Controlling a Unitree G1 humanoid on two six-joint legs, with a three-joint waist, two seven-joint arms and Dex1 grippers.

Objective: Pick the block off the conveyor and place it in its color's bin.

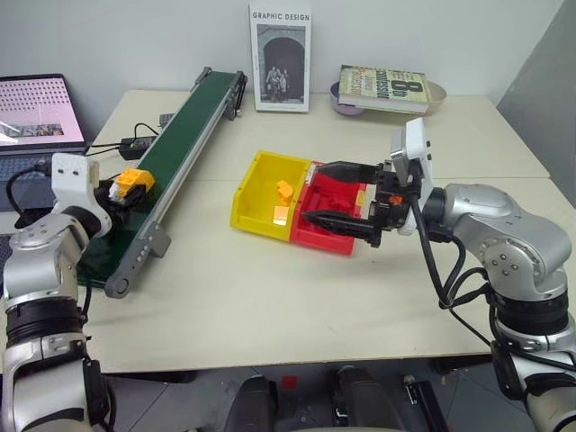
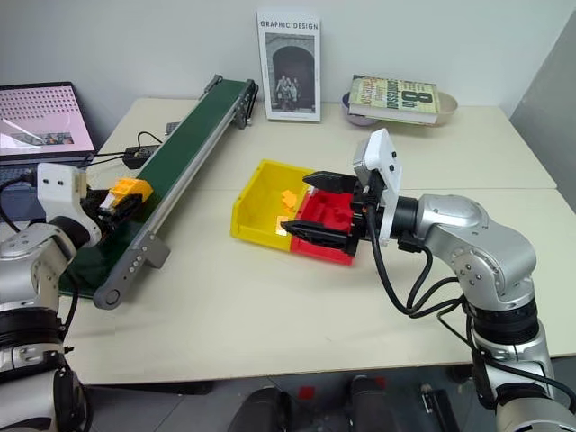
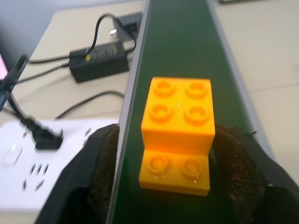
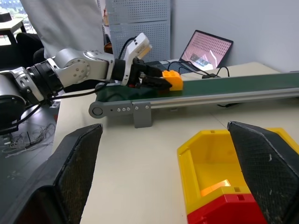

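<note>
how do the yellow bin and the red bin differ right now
The yellow bin holds small orange pieces; red pieces are visible in the red bin. The yellow bin lies nearer the conveyor; the red bin lies on the far side, toward the right gripper. That gripper's open fingers hang over the red bin, while the yellow bin is uncovered. Both are open-top, rectangular and joined side by side.

Bench layout: conveyor left, bins centre.

The conveyor (image 1: 175, 162) runs along the bench (image 1: 270, 306) at the left; the block (image 1: 133, 180) sits on its belt. The twin bins (image 1: 270, 193) lie to its right, with a book (image 1: 280, 57) standing behind them.
</note>
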